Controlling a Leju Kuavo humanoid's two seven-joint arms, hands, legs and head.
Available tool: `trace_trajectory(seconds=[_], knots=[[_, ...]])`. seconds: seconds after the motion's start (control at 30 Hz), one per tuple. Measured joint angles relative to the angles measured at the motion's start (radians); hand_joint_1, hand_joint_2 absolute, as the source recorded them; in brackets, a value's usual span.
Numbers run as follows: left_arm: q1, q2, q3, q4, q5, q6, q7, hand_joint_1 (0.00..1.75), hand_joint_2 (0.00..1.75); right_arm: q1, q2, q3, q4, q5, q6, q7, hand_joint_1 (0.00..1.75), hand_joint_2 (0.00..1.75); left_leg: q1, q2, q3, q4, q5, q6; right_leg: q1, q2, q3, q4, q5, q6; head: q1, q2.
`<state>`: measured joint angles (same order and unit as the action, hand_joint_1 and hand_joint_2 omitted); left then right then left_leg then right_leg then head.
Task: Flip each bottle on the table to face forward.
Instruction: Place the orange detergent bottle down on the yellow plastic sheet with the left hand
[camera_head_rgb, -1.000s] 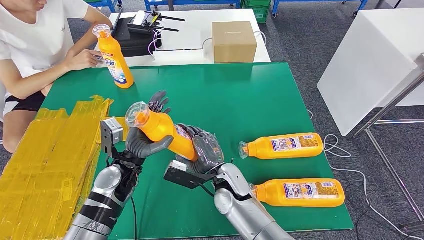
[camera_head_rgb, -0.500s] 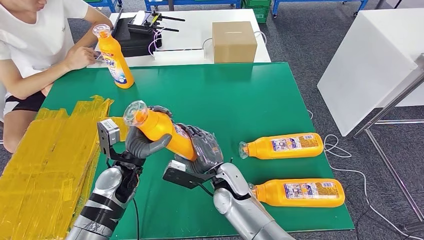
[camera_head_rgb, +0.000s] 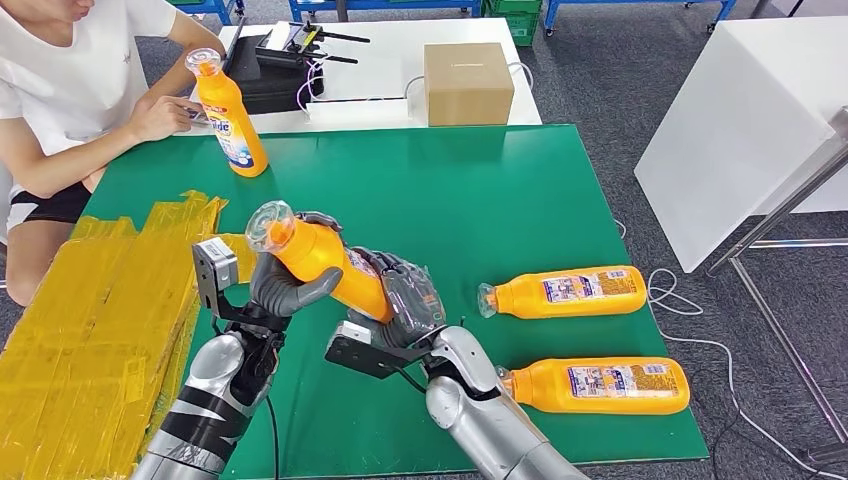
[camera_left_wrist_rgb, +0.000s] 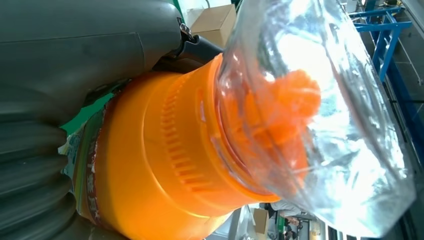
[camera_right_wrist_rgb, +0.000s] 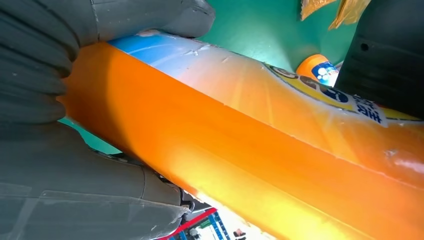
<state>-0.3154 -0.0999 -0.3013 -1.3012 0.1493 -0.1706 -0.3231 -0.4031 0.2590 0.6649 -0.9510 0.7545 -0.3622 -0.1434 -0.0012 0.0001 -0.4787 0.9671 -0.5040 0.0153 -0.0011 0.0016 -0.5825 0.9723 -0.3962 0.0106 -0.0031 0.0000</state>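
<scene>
Both the left hand (camera_head_rgb: 290, 285) and right hand (camera_head_rgb: 405, 300) have fingers (camera_head_rgb: 318, 288) clamped on the tilted orange bottle (camera_head_rgb: 325, 262) above the bench (camera_head_rgb: 480, 190); releasing unevenly could let its smooth body slip and drop.

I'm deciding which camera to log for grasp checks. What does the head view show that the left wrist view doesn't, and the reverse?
Head view alone: two orange bottles lying flat, an upright bottle near a seated person, and the right robot hand under the held bottle's base. Left wrist view alone: the orange nozzle inside the clear cap, close up. Both: the held bottle gripped near its neck by the left robot hand, the green table, and the cardboard box.
</scene>
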Motion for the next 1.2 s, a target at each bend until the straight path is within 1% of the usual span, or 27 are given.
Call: trace_trajectory(seconds=[0.1,0.13,0.23,0.27,0.4,0.57,0.63,0.7,0.87,1.0,1.1,1.2], knots=[[0.000,0.000,0.000,0.000,0.001,0.000,0.000,1.75,1.75,0.000,0.000,0.000,0.000,-0.004,-0.002,-0.002,1.75,1.75,0.000,0.000,0.000,0.000,0.000,0.000,0.000,0.000,0.000,0.000,0.000,0.000,0.000,0.000],[-0.001,0.000,0.000,0.000,0.002,0.000,0.000,1.75,1.75,0.000,0.000,0.000,0.000,-0.005,-0.004,-0.003,1.64,1.75,0.000,0.000,0.000,0.000,0.000,0.000,0.000,0.000,0.000,0.000,0.000,0.000,0.000,0.000],[-0.002,0.000,0.000,0.000,0.002,0.001,0.000,1.75,1.75,0.001,0.000,0.000,-0.001,-0.009,-0.012,-0.007,0.33,1.75,0.000,0.000,0.000,0.000,0.000,0.000,0.000,0.000,0.000,0.000,0.000,0.000,0.000,0.000],[-0.002,0.000,0.000,0.000,0.002,0.004,0.000,1.75,1.75,0.002,0.000,-0.001,-0.003,-0.011,-0.021,-0.012,0.00,1.75,0.000,0.000,0.000,0.000,0.000,0.000,0.000,0.000,0.000,0.000,0.000,0.000,0.000,0.000],[-0.004,0.000,0.000,0.000,-0.016,0.034,0.007,1.75,1.75,0.018,0.000,-0.002,-0.043,-0.033,-0.090,-0.052,0.00,1.75,0.000,0.000,0.000,0.000,0.000,0.000,0.000,0.000,0.000,0.000,0.000,0.000,0.000,0.000],[-0.006,0.003,0.002,0.000,-0.038,0.063,0.006,1.75,1.75,0.030,-0.004,-0.005,-0.098,-0.053,-0.109,-0.067,0.00,1.75,0.000,0.000,0.000,0.000,0.000,0.000,0.000,0.000,0.000,0.000,0.000,0.000,0.000,0.000],[-0.012,0.004,0.003,0.000,-0.091,0.119,0.005,1.75,1.75,0.043,-0.006,-0.011,-0.127,-0.079,-0.126,-0.087,0.00,1.75,0.000,0.000,0.000,0.000,0.000,0.000,0.000,0.000,0.000,0.000,0.000,0.000,0.000,0.000],[-0.023,0.009,0.006,0.000,-0.173,0.199,0.007,1.75,1.75,0.061,-0.011,-0.024,-0.173,-0.112,-0.147,-0.105,0.00,1.75,0.000,0.000,0.000,0.000,0.000,0.000,0.000,0.000,0.000,0.000,0.000,0.000,0.000,0.000],[-0.055,0.028,0.023,0.000,-0.447,0.425,0.022,1.75,1.75,0.115,-0.033,-0.083,-0.320,-0.225,-0.163,-0.144,0.00,1.75,0.000,0.000,0.000,0.000,0.000,0.000,0.000,0.000,0.000,0.000,0.000,0.000,0.000,0.000],[-0.065,0.044,0.055,0.000,-0.681,0.594,0.053,1.75,1.75,0.163,-0.052,-0.143,-0.445,-0.334,-0.123,-0.192,0.00,1.75,0.000,0.000,0.000,0.000,0.000,0.000,0.000,0.000,0.000,0.000,0.000,0.000,0.000,0.000],[-0.065,0.059,0.090,0.001,-0.932,0.732,0.122,1.75,1.75,0.204,-0.066,-0.178,-0.537,-0.382,-0.087,-0.218,0.00,1.75,0.000,0.000,0.000,0.000,0.000,0.000,0.000,0.000,-0.001,0.000,0.000,0.000,0.000,0.000],[-0.061,0.074,0.136,0.006,-1.283,0.837,0.231,1.75,1.75,0.244,-0.080,-0.206,-0.613,-0.400,-0.075,-0.234,0.00,1.75,0.000,0.000,-0.001,0.000,0.000,0.000,0.000,0.000,-0.001,0.000,0.000,0.000,0.000,0.000]])
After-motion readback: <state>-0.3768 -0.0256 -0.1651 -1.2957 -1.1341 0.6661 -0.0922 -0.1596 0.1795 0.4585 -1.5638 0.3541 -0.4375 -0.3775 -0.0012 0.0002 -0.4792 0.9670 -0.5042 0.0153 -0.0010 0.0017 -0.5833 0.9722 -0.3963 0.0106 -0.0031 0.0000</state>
